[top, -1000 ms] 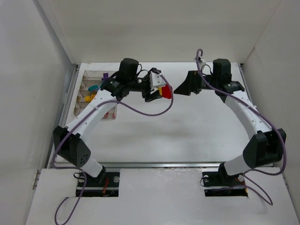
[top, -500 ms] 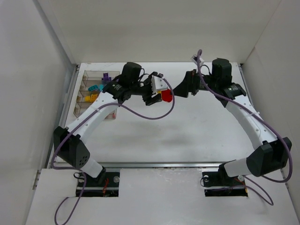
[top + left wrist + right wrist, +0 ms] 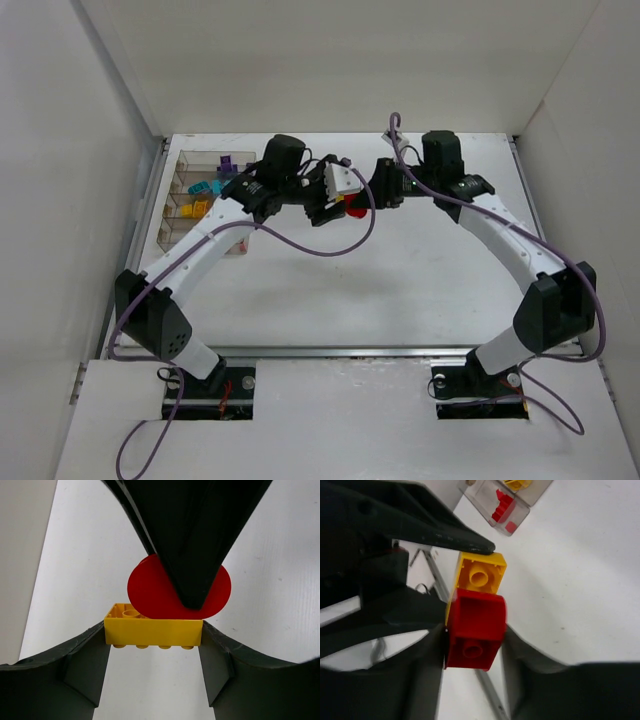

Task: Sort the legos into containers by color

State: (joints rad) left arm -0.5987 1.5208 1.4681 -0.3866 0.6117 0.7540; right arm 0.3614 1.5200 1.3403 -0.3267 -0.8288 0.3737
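A yellow lego (image 3: 153, 631) with a red lego (image 3: 150, 592) snapped onto it hangs above the table's middle. My left gripper (image 3: 153, 647) is shut on the yellow lego, one finger on each end. My right gripper (image 3: 472, 635) has come in from the right and is shut on the red lego (image 3: 475, 630), with the yellow lego (image 3: 480, 575) beyond it. In the top view the left gripper (image 3: 333, 203) and right gripper (image 3: 364, 199) meet around the red lego (image 3: 353, 208). The containers (image 3: 178, 222) sit at the far left, holding purple (image 3: 227, 162), cyan (image 3: 203, 187) and yellow legos (image 3: 195, 208).
White walls close in the table on the left, back and right. The tray's end compartment (image 3: 517, 511) with red legos (image 3: 504, 505) shows at the top of the right wrist view. Purple cables loop from both arms.
The right arm has swung left to the held bricks and its jaws have closed from wide open onto the red lego. The left arm has barely moved.
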